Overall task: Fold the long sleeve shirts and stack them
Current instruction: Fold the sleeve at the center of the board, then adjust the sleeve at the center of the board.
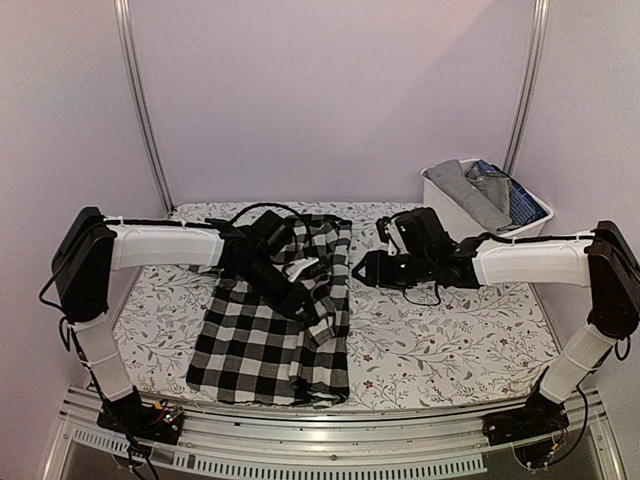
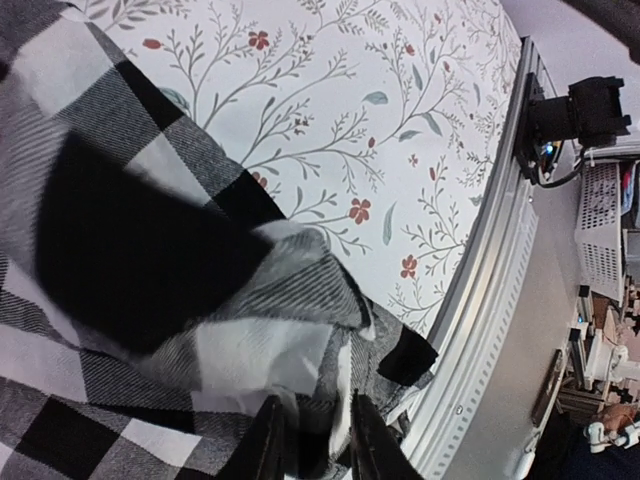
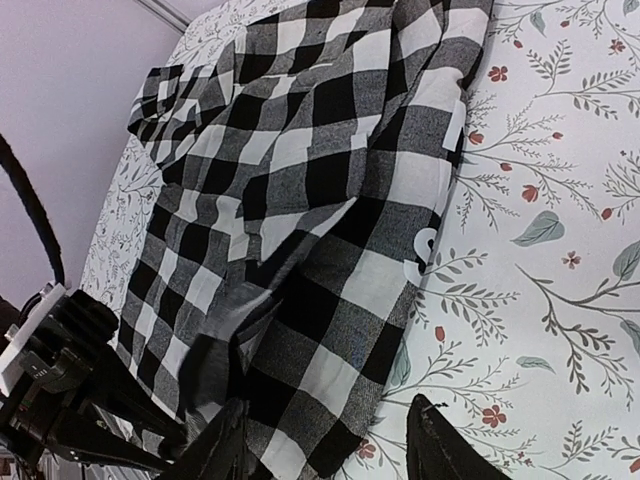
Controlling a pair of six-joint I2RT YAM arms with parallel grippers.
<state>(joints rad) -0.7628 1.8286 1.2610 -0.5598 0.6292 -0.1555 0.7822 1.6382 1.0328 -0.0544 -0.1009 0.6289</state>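
A black-and-white checked long sleeve shirt (image 1: pixel 275 340) lies lengthwise on the floral table cover, left of centre. My left gripper (image 1: pixel 303 298) reaches over its middle. In the left wrist view its jaws (image 2: pixel 315 445) stand slightly apart, with a bunched fold of the checked cloth (image 2: pixel 250 350) loose between the fingers. My right gripper (image 1: pixel 362 268) hovers at the shirt's right edge. Seen from the right wrist, it (image 3: pixel 330 450) is partly open, straddling the shirt's edge (image 3: pixel 340 330) without holding it.
A white bin (image 1: pixel 445 205) at the back right holds a grey shirt (image 1: pixel 470 190) and a dark blue patterned one (image 1: pixel 520 200). The floral cover (image 1: pixel 450 340) is bare to the right. A metal rail (image 1: pixel 330 440) runs along the near edge.
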